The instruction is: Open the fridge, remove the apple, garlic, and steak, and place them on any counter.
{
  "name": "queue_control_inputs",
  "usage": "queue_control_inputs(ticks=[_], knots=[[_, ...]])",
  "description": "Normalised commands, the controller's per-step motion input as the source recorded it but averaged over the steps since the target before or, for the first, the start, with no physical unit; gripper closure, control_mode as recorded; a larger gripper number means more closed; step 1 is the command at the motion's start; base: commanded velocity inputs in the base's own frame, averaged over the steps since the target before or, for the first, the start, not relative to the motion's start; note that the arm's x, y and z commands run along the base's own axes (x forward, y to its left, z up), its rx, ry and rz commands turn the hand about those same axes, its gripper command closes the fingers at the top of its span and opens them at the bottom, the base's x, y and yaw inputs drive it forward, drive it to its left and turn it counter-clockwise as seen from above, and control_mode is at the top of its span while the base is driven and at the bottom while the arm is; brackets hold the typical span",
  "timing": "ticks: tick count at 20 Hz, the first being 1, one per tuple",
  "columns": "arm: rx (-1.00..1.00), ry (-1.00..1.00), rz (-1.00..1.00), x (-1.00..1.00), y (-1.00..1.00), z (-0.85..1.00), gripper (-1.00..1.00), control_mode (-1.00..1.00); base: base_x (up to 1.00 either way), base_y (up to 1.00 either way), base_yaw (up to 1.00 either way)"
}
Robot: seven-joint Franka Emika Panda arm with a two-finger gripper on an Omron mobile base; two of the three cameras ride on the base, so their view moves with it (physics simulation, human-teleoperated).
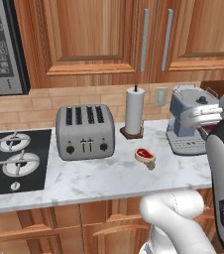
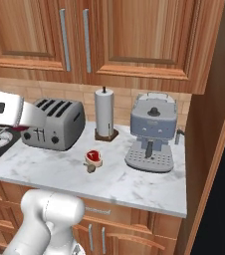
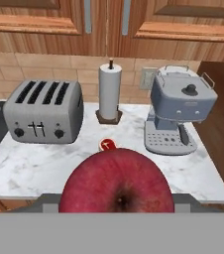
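beside toaster [image 1: 84, 132], steak [image 1: 144, 154], garlic [image 1: 150, 164]

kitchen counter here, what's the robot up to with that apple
The gripper holds a glossy red round apple above the white-grey marble counter. A flat red steak with a pale rim and a tiny tan garlic bulb already lie there, in front of the paper towel roll, so the apple seems next to go down.

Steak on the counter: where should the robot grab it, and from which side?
Probably best to come straight down and pinch the steak across its left and right edges: it lies flat on the counter. Avoid its front edge, where the garlic sits close.
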Motion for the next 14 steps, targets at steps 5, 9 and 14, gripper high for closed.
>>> queue_control_inputs(ticks=[5,9,14], knots=[[0.0,0.0,0.0,0.0,0.0,0.0,1.0,1.0,0.02,0.0,0.0],[0.0,0.07,0.0,0.2,0.03,-0.07,1.0,-1.0,0.0,0.0,0.0],[0.0,0.11,0.04,0.49,0.39,-0.1,1.0,-1.0,0.0,0.0,0.0]])
